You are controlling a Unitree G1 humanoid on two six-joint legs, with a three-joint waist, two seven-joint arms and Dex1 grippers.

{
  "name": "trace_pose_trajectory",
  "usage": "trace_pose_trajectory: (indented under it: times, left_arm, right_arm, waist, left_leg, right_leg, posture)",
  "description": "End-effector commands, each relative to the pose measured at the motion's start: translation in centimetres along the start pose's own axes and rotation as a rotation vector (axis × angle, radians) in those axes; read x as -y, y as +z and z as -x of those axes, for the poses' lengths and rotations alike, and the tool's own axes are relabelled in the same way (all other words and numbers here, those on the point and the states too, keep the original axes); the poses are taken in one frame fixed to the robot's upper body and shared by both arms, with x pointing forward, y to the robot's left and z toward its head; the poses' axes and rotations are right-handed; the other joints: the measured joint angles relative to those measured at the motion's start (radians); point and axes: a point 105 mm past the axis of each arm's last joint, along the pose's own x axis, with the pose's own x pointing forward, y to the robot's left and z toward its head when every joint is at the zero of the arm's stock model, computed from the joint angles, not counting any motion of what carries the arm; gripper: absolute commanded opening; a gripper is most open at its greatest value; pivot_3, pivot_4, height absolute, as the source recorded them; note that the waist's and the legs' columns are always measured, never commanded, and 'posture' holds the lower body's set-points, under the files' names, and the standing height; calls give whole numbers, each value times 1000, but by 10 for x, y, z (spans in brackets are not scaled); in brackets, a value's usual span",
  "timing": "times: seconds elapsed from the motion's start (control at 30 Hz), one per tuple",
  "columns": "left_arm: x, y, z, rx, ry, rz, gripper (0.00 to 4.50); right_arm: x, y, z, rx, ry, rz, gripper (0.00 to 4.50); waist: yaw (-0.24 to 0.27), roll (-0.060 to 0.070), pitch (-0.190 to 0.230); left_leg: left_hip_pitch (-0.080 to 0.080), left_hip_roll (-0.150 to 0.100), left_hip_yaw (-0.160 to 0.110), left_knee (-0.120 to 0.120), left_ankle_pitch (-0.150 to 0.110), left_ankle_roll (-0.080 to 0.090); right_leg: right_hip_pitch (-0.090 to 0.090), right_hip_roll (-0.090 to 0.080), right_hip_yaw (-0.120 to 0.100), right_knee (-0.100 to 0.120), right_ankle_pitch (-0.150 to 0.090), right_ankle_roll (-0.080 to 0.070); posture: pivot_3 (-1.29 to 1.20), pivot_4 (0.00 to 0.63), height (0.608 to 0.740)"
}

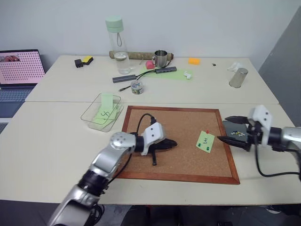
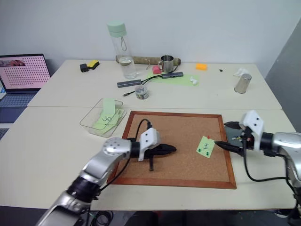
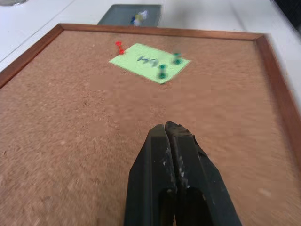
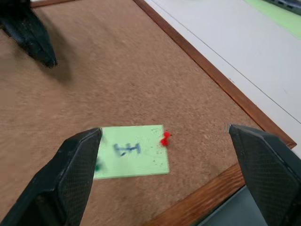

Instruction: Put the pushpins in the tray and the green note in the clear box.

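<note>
The small light green square sticky note with a black "H"-like mark (image 1: pixel 205 141) lay flat on the large wood-framed corkboard (image 1: pixel 183 123), near its right edge, pinned by three tiny plastic-headed pushpins; the red pushpin (image 3: pixel 119 46) stood near the middle of one edge and the two dark green pushpins (image 3: pixel 162 72) sat along the opposite edge; the small flat dark grey square tray (image 1: pixel 233 129) sat on the table just beside the board's right frame, with a few small bits already in it; the shallow transparent plastic box (image 1: pixel 90 113) sat off the board's left corner and held another green note; the left gripper (image 1: pixel 170 143) hung over the middle of the cork, fingers pressed together, holding nothing; the right gripper (image 1: pixel 225 129) hovered at the board's right edge with fingers spread wide, empty, aimed at the note; judged: pins light, hard, slick, easy to drop, best pinched at the plastic head and pulled straight out; note thin, limp, would crease, best taken by a free edge once all pins were out; no pin pulled yet from this note.
</note>
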Motion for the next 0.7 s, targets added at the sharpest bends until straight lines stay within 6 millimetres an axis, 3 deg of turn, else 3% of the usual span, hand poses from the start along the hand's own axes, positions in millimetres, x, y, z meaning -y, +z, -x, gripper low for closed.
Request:
trace_pose_trajectory:
  times: [0.03,0.33,0.7]
  left_arm:
    - [-5,-20,-2,-47,27,-15,13]
    - [-1,-34,-3,-63,43,25,13]
    - [3,-37,-1,-75,42,27,0]
  right_arm:
    - [6,-5,-13,-5,-15,2,4500]
    - [13,-20,-39,23,-43,-42,4500]
    - [11,-27,-43,43,-25,-80,2564]
  waist:
    - [-1,0,0]
    - [-2,1,-1]
    - [-3,2,-2]
  left_leg:
    - [-1,0,0,0,0,0]
    - [0,0,-1,4,0,0]
    - [0,0,-1,4,0,0]
  right_leg:
    - [-1,0,0,0,0,0]
    - [1,0,0,2,0,1]
    - [1,0,0,2,0,1]
  posture:
    - [0,150,740]
    - [0,150,740]
    - [0,150,740]
